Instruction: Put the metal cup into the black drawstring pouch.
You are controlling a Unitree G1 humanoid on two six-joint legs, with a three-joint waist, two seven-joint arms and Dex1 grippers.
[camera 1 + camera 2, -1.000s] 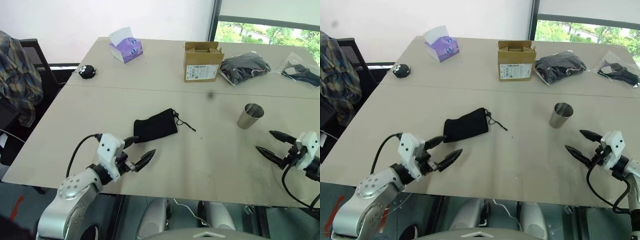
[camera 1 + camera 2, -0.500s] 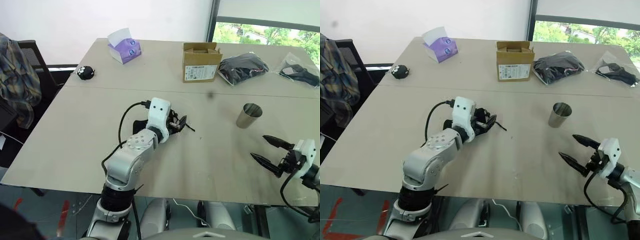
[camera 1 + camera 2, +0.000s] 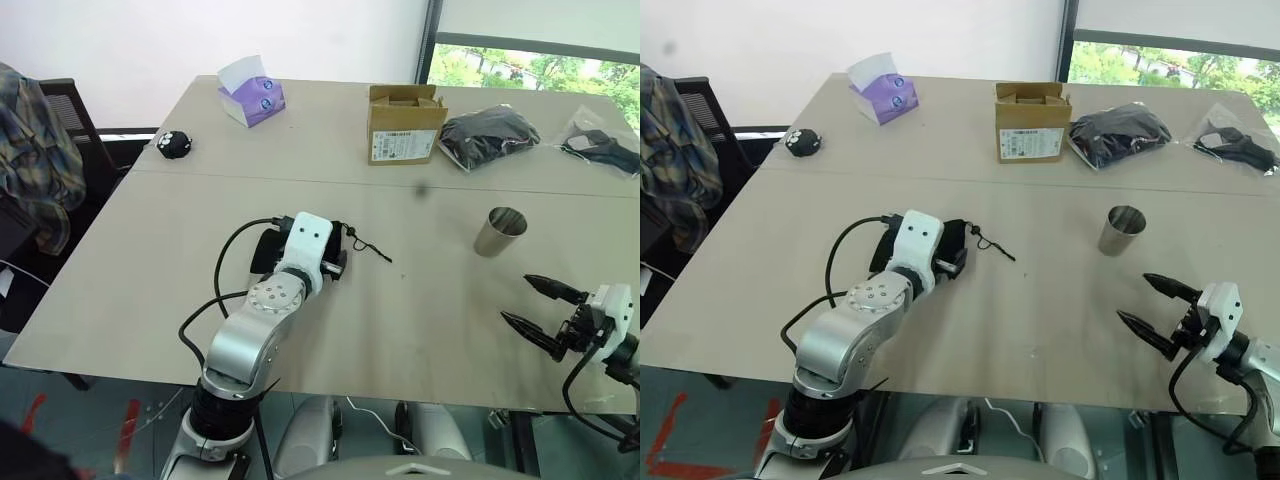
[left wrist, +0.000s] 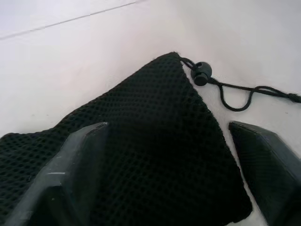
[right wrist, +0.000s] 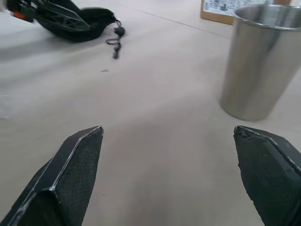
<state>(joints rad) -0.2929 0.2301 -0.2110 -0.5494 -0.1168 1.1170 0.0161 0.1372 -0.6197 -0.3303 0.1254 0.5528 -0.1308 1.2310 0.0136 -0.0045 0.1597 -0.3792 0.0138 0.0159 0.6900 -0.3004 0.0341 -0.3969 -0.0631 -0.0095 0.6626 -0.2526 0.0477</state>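
The black drawstring pouch (image 4: 155, 155) lies flat on the table, its cord and toggle (image 4: 202, 74) trailing off its mouth end. My left gripper (image 4: 167, 126) is down over that end, open, one finger on each side of the fabric. In the eye views the left wrist covers most of the pouch (image 3: 263, 252). The metal cup (image 3: 500, 232) stands upright and empty on the right of the table. My right gripper (image 3: 516, 298) hovers open near the front edge, a short way in front of the cup (image 5: 261, 61) and apart from it.
Along the far side sit a purple tissue box (image 3: 252, 93), a cardboard box (image 3: 405, 123), a black bundle in clear plastic (image 3: 490, 133) and another bagged item (image 3: 605, 145). A small round black object (image 3: 174, 143) lies far left. A chair with a plaid garment (image 3: 35, 150) stands beside the table.
My left arm has swung forward from the table's front edge onto the pouch, and its fingers now straddle the mouth end. The right gripper has drawn back slightly toward the front edge.
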